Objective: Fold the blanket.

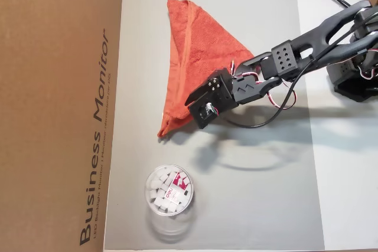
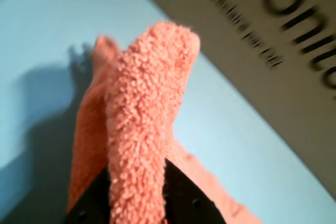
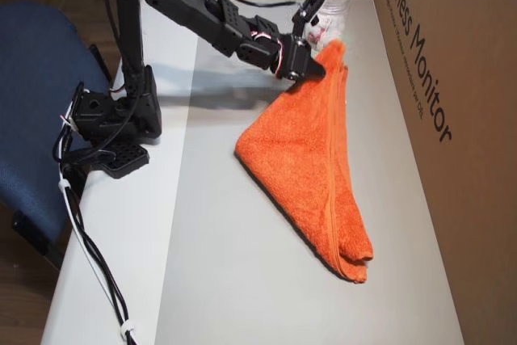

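A: Start closest to the lens. What does the wrist view give?

B: The gripper [image 2: 137, 192] has its black jaws closed on a corner of the blanket [image 2: 144, 145], the fuzzy terry standing up between them. Behind it lies the pale grey mat [image 2: 247, 140], and a cardboard box [image 2: 294, 93] crosses toward two o'clock.

A: And from above?

B: In an overhead view the blanket [image 1: 198, 63] lies as a triangle on the mat [image 1: 254, 193], one point pinched and raised by the gripper [image 1: 196, 100] at the cloth's five o'clock. A clear round tub [image 1: 169, 193] of white pieces sits at six o'clock, apart from the cloth.

A: The room?

B: The box [image 1: 59, 110] printed "Business Monitor" lies along the mat's nine o'clock edge. In an overhead view a white tabletop [image 3: 145, 224] carries the arm's base [image 3: 113, 123], with a blue chair [image 3: 36, 111] beyond the table's edge.
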